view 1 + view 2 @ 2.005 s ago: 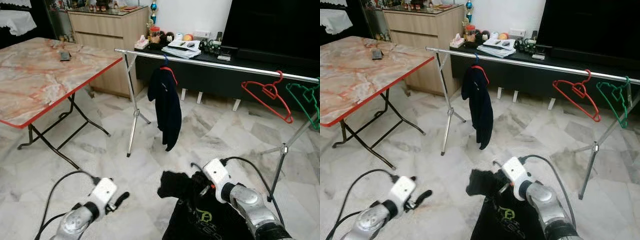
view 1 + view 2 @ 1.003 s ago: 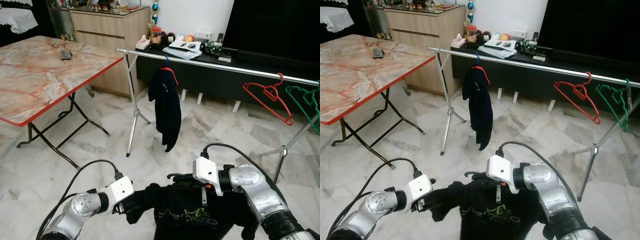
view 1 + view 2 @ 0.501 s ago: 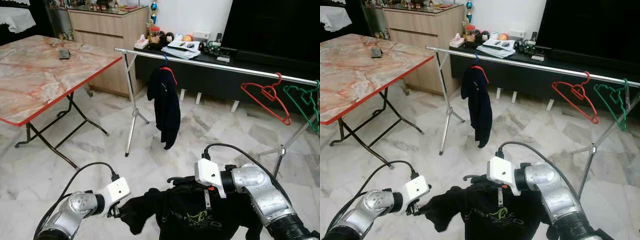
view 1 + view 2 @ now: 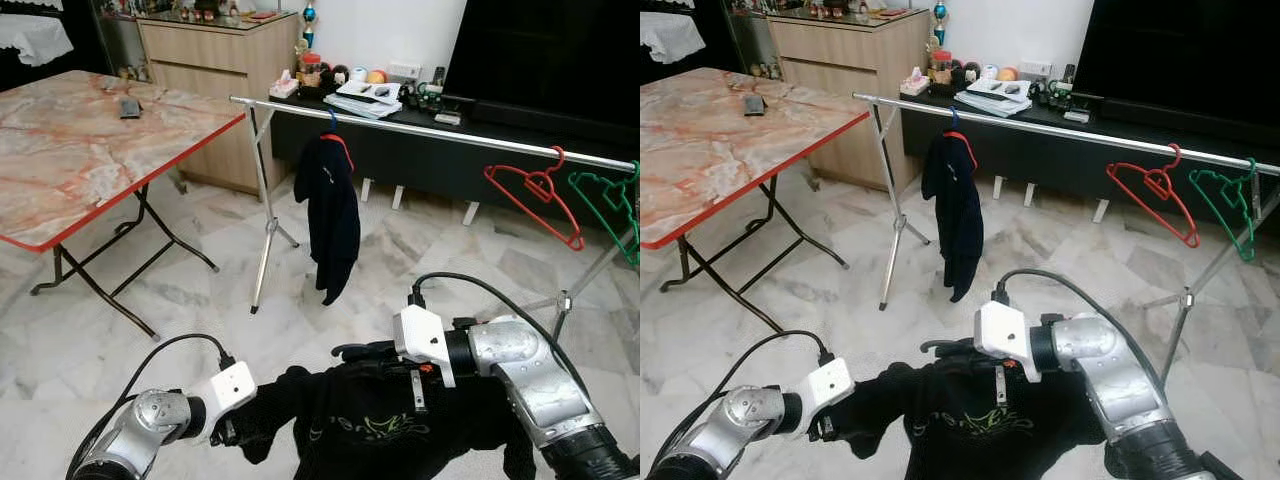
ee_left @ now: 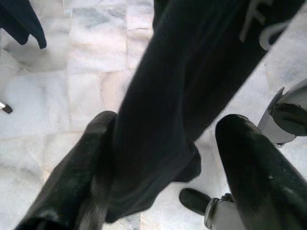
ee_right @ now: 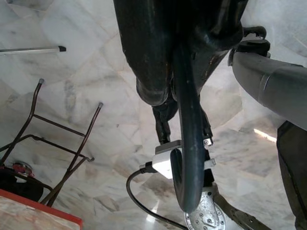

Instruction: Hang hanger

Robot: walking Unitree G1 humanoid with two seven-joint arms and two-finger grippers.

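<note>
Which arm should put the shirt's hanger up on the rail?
Right, most likely. The right claw grips the dark hanger hook at the black shirt collar, facing the silver rail. The left claw is only open around a sleeve low at the side.

Silver rail [image 4: 430, 128] carries dark garment [image 4: 332, 215], red hanger [image 4: 535, 195], green hanger [image 4: 612, 205].

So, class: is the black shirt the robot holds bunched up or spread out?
Spread out: the black shirt stretches between the left gripper and right gripper.
</note>
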